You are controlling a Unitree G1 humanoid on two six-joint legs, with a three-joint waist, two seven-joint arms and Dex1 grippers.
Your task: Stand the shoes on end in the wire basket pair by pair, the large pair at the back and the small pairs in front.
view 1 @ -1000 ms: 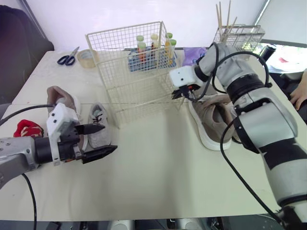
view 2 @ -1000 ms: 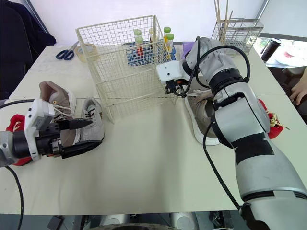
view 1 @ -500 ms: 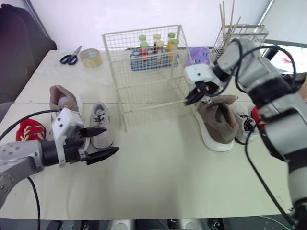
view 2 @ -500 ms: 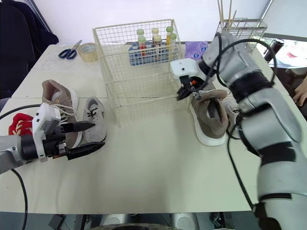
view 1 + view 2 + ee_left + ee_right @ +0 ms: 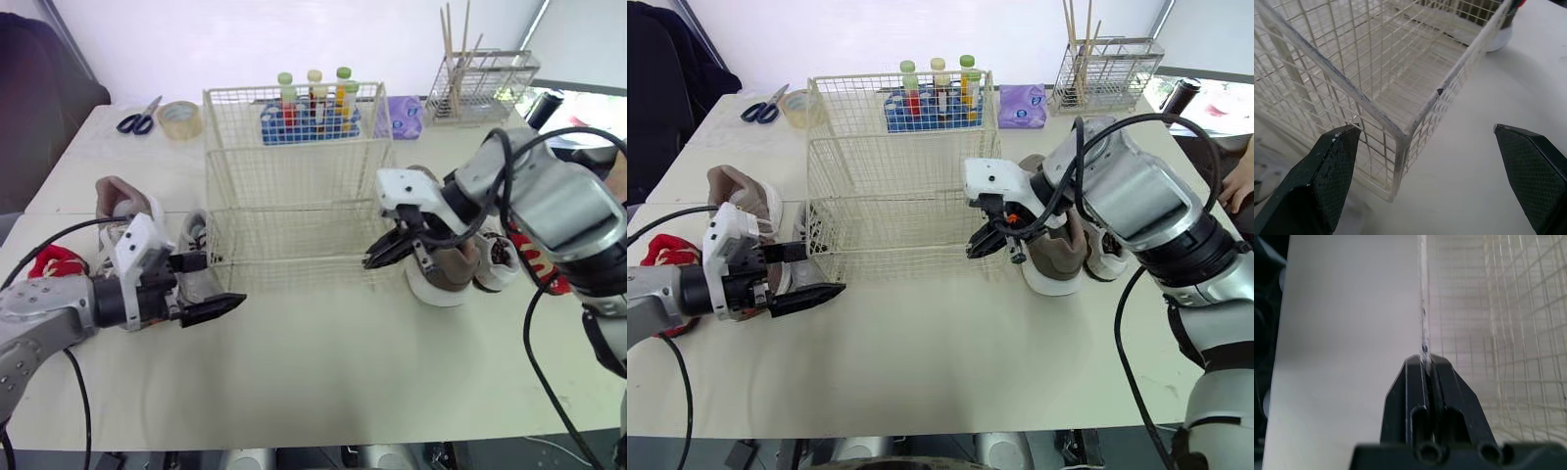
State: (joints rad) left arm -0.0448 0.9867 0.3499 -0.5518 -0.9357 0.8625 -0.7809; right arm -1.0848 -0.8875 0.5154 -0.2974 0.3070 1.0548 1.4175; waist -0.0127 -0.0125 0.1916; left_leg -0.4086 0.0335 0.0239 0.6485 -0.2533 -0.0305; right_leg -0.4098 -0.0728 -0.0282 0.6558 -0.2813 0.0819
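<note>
My right gripper (image 5: pixel 1425 361) is clenched on an edge wire at the near right corner of the basket (image 5: pixel 294 176). My left gripper (image 5: pixel 217 282) is released, jaws wide, just off the near left corner and touching nothing.

The basket stands on the table (image 5: pixel 323 372) with no shoes in it. I judge it light and fairly stiff, though thin wire will flex and it should skate easily on this smooth top. The corner uprights and the rim are the places to hold.

A tan shoe (image 5: pixel 1058 257) lies just beyond my right gripper, and a grey shoe (image 5: pixel 196 235) sits by the left. Both look light, with soft uppers; I'd take them at the heel collar.

A tube rack (image 5: pixel 309 113) stands close behind the basket, so open room is toward me.
</note>
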